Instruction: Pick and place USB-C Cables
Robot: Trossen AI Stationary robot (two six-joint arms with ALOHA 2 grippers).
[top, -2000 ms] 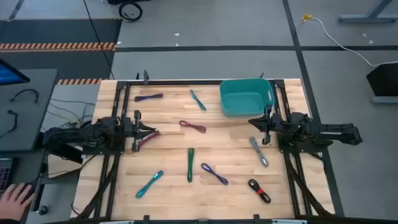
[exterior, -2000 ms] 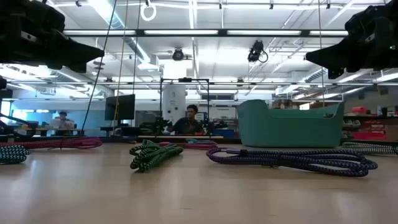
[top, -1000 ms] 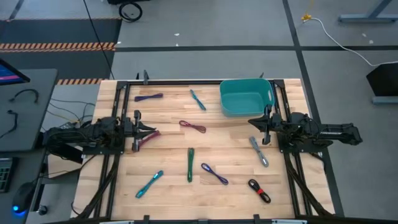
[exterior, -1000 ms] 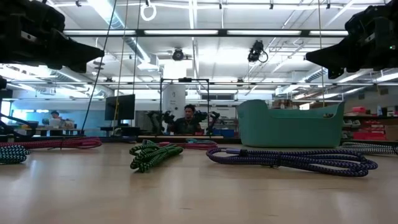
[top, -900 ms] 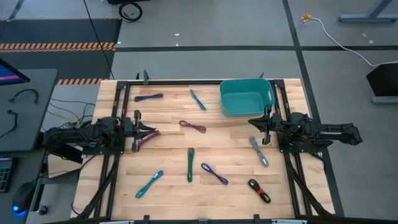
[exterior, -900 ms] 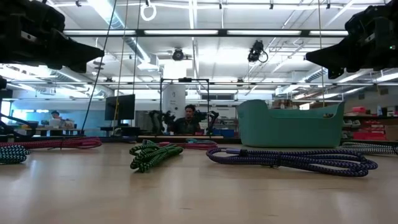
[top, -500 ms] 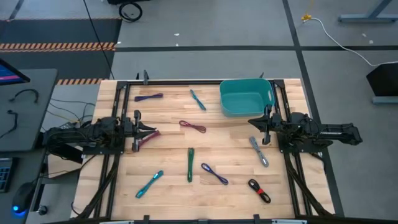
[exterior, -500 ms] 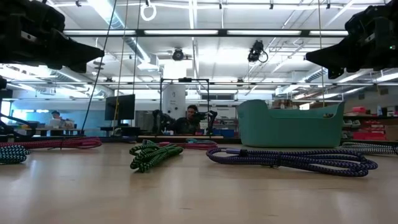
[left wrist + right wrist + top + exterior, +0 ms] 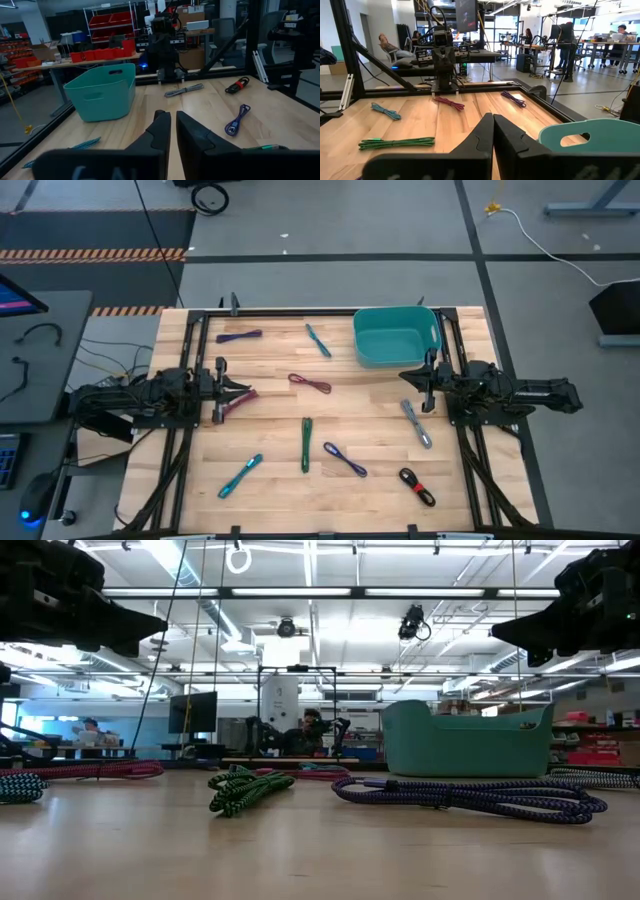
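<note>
Several short coiled cables lie flat on the wooden table: purple [image 9: 238,336], teal [image 9: 318,340], maroon [image 9: 310,383], a second maroon [image 9: 238,402], green [image 9: 306,444], a second purple [image 9: 344,459], a second teal [image 9: 240,475], grey [image 9: 416,423] and black with a red tie [image 9: 417,486]. My left gripper [image 9: 250,391] is shut and hangs in the air over the second maroon cable at the table's left side. My right gripper [image 9: 402,376] is shut and hangs at the right side, between the teal bin [image 9: 396,335] and the grey cable. In the low view both arms stay high above the table.
The teal bin [image 9: 102,92] stands at the far right of the table, open side up. Black frame rails run along the table's edges. A desk with a monitor stands left of the table. People sit in the room beyond [image 9: 310,730].
</note>
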